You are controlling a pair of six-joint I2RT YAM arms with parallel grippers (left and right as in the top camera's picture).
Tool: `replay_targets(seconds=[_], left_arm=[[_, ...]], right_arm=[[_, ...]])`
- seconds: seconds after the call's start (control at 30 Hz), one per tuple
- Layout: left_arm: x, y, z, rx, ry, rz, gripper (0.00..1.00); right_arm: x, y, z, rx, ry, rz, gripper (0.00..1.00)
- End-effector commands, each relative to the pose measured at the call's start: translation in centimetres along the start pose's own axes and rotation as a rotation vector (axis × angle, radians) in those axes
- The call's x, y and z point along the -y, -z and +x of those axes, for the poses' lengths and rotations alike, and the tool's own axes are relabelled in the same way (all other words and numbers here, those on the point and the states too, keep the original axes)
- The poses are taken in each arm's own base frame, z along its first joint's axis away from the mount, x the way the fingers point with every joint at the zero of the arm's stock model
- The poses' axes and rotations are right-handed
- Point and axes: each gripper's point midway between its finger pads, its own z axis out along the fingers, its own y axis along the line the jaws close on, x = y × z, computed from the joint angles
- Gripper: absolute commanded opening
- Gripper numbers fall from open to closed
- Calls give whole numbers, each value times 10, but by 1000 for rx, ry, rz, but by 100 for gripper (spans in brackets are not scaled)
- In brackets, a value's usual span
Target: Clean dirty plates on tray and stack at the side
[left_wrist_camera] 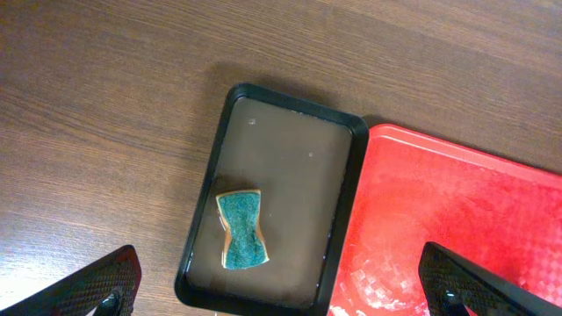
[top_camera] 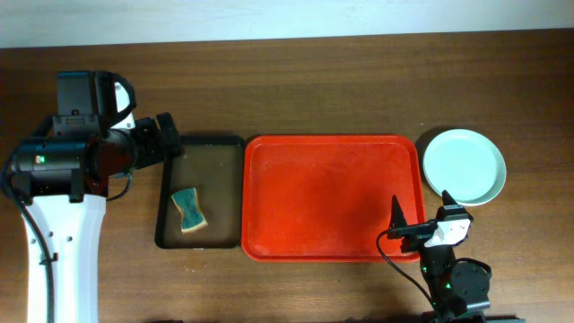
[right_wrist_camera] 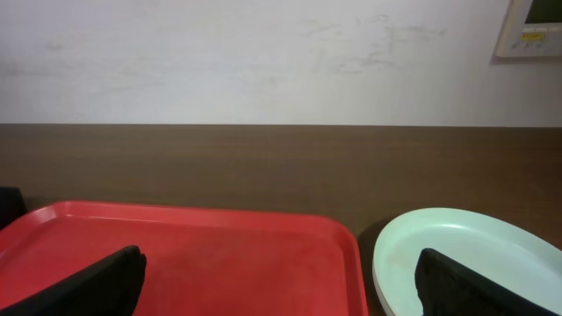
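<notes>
The red tray lies in the middle of the table with nothing on it; it also shows in the left wrist view and the right wrist view. Pale mint plates sit stacked on the table just right of the tray, also seen in the right wrist view; I see no red smear on the top one. My left gripper is open and empty above the black tray's far end. My right gripper is open and empty above the red tray's front right corner.
A narrow black tray lies left of the red tray and holds a green-and-tan sponge. Bare wooden table surrounds both trays. A pale wall runs behind the table's far edge.
</notes>
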Motion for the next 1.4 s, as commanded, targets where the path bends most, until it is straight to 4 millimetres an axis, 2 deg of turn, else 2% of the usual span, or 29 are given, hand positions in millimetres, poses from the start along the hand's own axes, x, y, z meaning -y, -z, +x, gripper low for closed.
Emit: replay_targets(seconds=[0.0,0.07,0.2,0.27,0.33,0.4,0.43,0.53,0.6,0.63,0.73,0.8,0.9,1.0,1.03,1.1,1.2,1.23,1.37], left_arm=[[2,34,-1,95,-11,29,99],[2,55,1,153,-13,45,99],[1,114,13,321,-19,90,99],[-2,141,26,402,-22,112,99],[-5,158,42,455,-24,126,99],[-7,164,61,486,-38,148,99],[-9,163,73,497,-46,159,98],[-11,154,91,581,-49,199,98],[-11,152,88,679,-51,226,99],[-6,155,80,798,-40,282,98],[17,182,67,1109,-100,479,99],[25,199,69,1335,-150,577,98],[23,204,80,1537,-177,635,98],[20,187,91,1641,-189,664,98],[20,175,91,1635,-188,664,98],[18,140,90,1568,-173,640,98],[9,75,90,1421,-117,562,98],[7,60,91,1383,-106,542,98],[-6,-15,105,1112,-64,425,98]], right_arm=[[2,0,2,-3,9,10,98],[2,0,2,-3,9,10,98],[2,0,2,-3,9,10,98],[2,0,2,-3,9,10,98],[2,0,2,-3,9,10,98],[2,0,2,-3,9,10,98],[2,0,2,-3,9,10,98],[2,0,2,-3,9,10,98],[2,0,2,-3,9,10,98],[2,0,2,-3,9,10,98],[2,0,2,-3,9,10,98],[2,0,2,-3,9,10,98],[2,0,2,-3,9,10,98],[2,0,2,-3,9,10,98],[2,0,2,-3,9,10,98],[2,0,2,-3,9,10,98],[2,0,2,-3,9,10,98],[2,0,2,-3,9,10,98],[2,0,2,-3,9,10,98]])
